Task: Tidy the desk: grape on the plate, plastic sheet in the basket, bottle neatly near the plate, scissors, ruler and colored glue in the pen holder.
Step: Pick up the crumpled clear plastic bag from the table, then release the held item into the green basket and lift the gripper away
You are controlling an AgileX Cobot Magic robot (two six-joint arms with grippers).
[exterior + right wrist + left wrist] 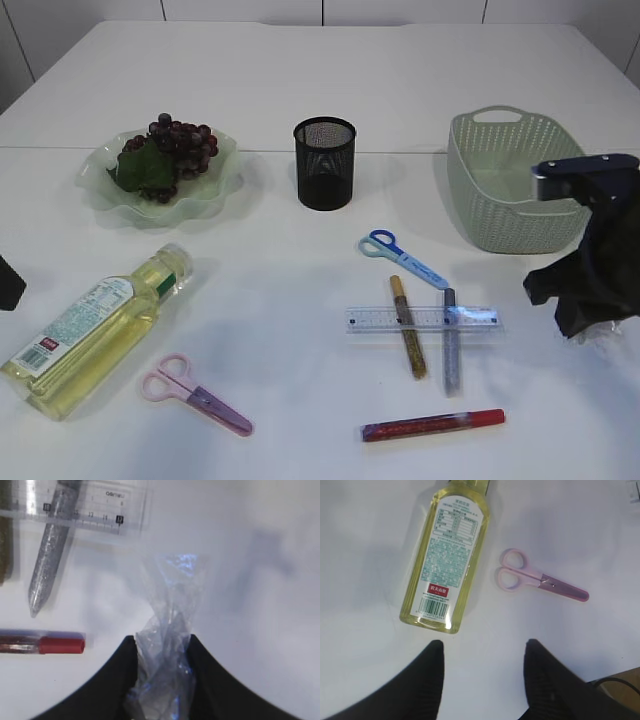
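White tabletop (300, 300) fills your exterior view, with pale wall panels along the top edge. At upper left, the grapes (170, 150) already sit on the green wavy plate (100, 190); the black mesh pen holder (324, 163) stands at top centre and the pale green basket (490, 180) at upper right. Lower left you have the bottle (90, 330) of yellow liquid lying on its side, with the pink scissors (195, 395) just to its right. Centre right is the clutter: blue scissors (400, 257), then the clear ruler (422, 319) crossed by a gold glue pen (407, 326) and a silver glue pen (450, 340), and a red glue pen (432, 424) lying apart below them. At the right edge, your right gripper (162, 645) pinches the crumpled plastic sheet (172, 605) between its jaws, lifted in front of the basket and not in it. In the left wrist view, your left gripper (482, 650) hangs with jaws spread and empty, just below the bottle's base.
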